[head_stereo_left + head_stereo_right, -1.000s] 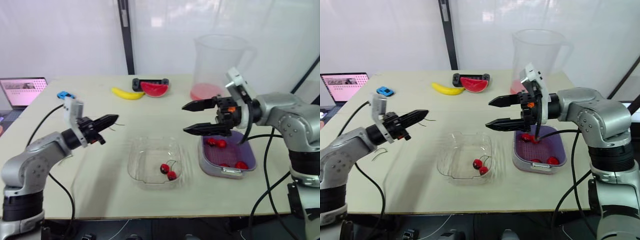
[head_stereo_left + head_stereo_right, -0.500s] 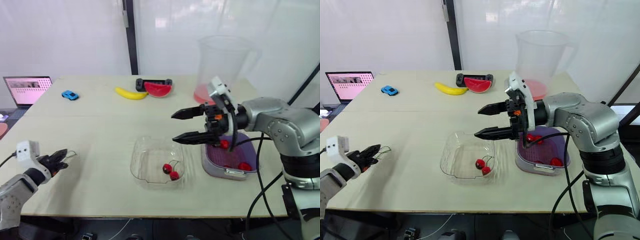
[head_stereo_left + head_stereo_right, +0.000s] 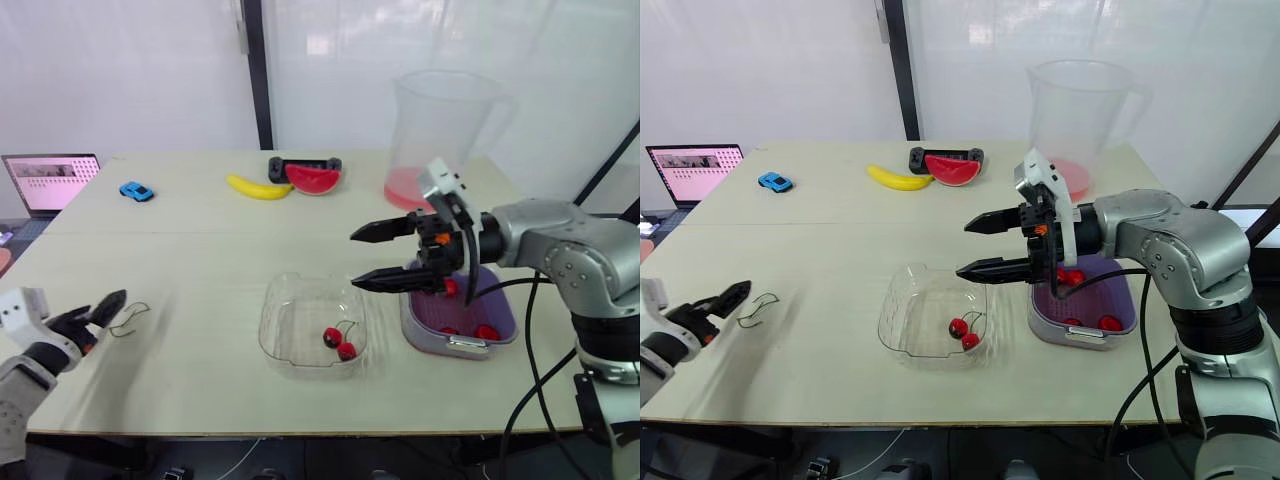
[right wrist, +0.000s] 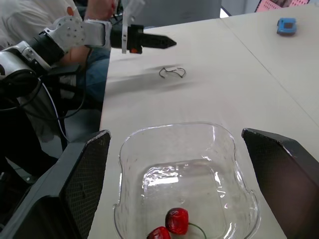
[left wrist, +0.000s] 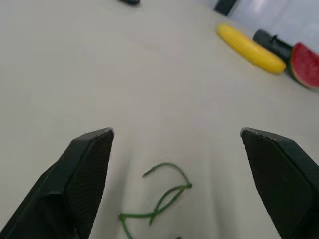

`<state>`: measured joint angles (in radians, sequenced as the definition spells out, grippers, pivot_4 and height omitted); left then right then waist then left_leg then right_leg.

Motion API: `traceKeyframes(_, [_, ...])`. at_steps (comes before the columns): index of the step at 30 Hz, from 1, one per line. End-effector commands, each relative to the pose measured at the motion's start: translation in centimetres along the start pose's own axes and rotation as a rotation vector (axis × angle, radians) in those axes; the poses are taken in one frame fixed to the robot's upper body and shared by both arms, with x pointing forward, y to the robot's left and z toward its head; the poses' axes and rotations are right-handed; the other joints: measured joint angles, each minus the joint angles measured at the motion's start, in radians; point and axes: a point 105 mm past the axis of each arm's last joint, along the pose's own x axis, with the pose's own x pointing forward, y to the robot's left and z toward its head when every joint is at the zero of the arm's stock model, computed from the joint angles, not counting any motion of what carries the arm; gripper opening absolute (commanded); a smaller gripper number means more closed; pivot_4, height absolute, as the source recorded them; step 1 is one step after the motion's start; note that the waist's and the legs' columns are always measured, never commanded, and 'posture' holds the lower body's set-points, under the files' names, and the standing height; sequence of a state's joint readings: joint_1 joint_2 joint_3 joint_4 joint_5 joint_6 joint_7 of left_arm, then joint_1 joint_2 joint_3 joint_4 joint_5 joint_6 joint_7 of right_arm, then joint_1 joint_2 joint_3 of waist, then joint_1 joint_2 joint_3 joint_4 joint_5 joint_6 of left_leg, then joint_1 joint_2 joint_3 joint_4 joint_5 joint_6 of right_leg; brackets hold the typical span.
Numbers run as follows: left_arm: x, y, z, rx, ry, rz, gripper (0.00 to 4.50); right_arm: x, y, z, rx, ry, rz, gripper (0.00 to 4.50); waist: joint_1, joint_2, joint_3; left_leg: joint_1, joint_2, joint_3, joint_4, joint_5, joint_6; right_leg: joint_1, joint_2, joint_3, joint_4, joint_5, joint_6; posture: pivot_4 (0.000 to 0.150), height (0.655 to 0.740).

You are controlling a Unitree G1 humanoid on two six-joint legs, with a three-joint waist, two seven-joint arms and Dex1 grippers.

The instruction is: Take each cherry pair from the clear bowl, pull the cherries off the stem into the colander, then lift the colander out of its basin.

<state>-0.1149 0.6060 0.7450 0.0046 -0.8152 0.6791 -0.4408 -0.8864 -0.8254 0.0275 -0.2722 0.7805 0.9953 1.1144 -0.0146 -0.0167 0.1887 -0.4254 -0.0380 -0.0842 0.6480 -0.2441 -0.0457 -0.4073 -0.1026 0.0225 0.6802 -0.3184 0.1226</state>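
Note:
A clear bowl [image 3: 276, 302] sits mid-table with one cherry pair [image 3: 338, 343] still on its stem. To its right, a purple colander [image 3: 502, 308] rests in a grey basin [image 3: 452, 345] and holds several loose cherries [image 3: 486, 331]. My right gripper [image 3: 356, 261] is open and hovers above the gap between bowl and colander, holding nothing. My left gripper [image 3: 93, 318] is open low over the table's front left. A bare green stem [image 5: 159, 204] lies on the table just ahead of it.
A big clear pitcher [image 3: 440, 130] stands behind the colander. A banana [image 3: 257, 187], a watermelon slice [image 3: 312, 178] and a blue toy car [image 3: 135, 190] lie along the back. A laptop [image 3: 45, 180] sits at far left. A seated person [image 4: 30, 20] appears beyond the table's left side.
My left arm swung from mid-table down to the front left, and its gripper opened. The stem now lies on the table. The right gripper stayed open, shifting slightly toward the bowl.

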Motion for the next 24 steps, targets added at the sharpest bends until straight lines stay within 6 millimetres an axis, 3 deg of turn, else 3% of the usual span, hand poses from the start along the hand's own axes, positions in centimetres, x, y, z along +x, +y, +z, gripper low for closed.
traceKeyframes(1, [-0.4, -3.9, 3.9, 0.059, -0.145, -0.189, 4.44, -1.0, 0.2, 1.1, -0.049, -0.021, -0.017, 4.5, 0.002, 0.0, 0.0, 0.0, 0.0, 0.0, 0.0, 0.0, 0.0, 0.0, 0.0, 0.0, 0.0, 0.0, 0.0, 0.15, 0.74])
traceKeyframes(6, [0.1, -10.1, 4.9, 0.186, -0.093, -0.477, 4.44, -1.7, 0.2, 0.8, -0.044, 0.007, -0.031, 4.5, 0.002, 0.0, 0.0, 0.0, 0.0, 0.0, 0.0, 0.0, 0.0, 0.0, 0.0, 0.0, 0.0, 0.0, 0.0, 0.15, 0.74])
traceKeyframes(7, [0.1, -12.2, 5.3, 0.232, -0.047, -0.598, 4.44, -1.7, 0.7, 0.5, -0.051, 0.027, -0.015, 4.5, 0.001, 0.0, 0.0, 0.0, 0.0, 0.0, 0.0, 0.0, 0.0, 0.0, 0.0, 0.0, 0.0, 0.0, 0.0, 0.15, 0.74])
traceKeyframes(11, [-2.0, -17.6, 5.2, 0.466, 0.118, -0.978, 4.44, -1.3, 1.5, -0.4, -0.109, 0.102, -0.029, 4.5, -0.006, 0.0, 0.001, 0.0, 0.0, 0.001, 0.0, 0.0, 0.0, 0.0, 0.001, 0.0, -0.001, 0.0, 0.0, 0.15, 0.74])
traceKeyframes(13, [-2.9, -18.2, 4.6, 0.584, 0.198, -1.086, 4.44, -1.1, 1.2, -0.6, -0.14, 0.122, -0.07, 4.5, -0.018, 0.003, 0.0, 0.001, -0.001, 0.003, -0.002, -0.001, 0.001, 0.0, 0.001, 0.001, -0.001, 0.0, 0.0, 0.15, 0.74])
traceKeyframes(18, [-3.3, -19.1, 4.3, 0.6, 0.258, -1.192, 4.44, -0.6, 0.1, -1.1, -0.127, 0.262, -0.145, 4.5, -0.029, 0.005, 0.001, 0.001, 0.001, 0.002, -0.002, -0.001, 0.001, 0.0, 0.005, 0.001, -0.001, 0.0, 0.0, 0.15, 0.74])
traceKeyframes(24, [-3.2, -18.2, 3.1, 0.609, 0.281, -1.197, 4.44, 2.9, -0.5, 1.3, -0.132, 0.376, -0.084, 4.5, -0.033, 0.005, 0.001, 0.001, 0.002, 0.002, -0.002, -0.001, 0.002, -0.002, 0.005, 0.002, 0.0, 0.0, 0.0, 0.15, 0.74])
